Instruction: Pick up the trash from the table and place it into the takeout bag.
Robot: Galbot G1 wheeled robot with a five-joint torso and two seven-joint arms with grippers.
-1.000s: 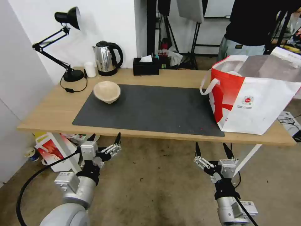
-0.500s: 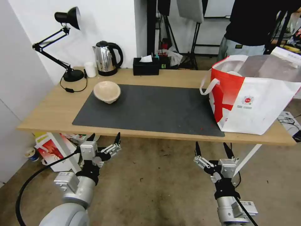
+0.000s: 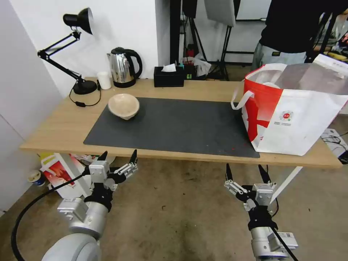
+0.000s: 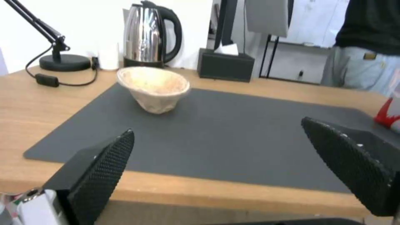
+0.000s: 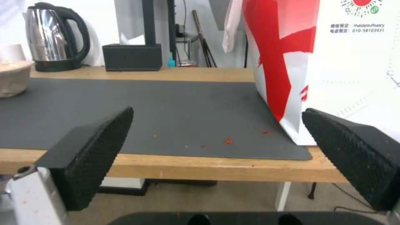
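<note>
Beige paper-pulp bowl (image 3: 123, 105) sits upright at the upper left of the dark grey rectangular mat (image 3: 174, 127) on the long light-wood surface (image 3: 61, 127), left of centre in the head view. Large white takeout bag with a red side panel (image 3: 290, 108) stands open at the right end, its base overlapping the mat's right edge. Left hand (image 3: 117, 156) and right hand (image 3: 244, 171) hang below the surface's front edge, low in the frame, both with fingers spread apart and holding nothing.
</note>
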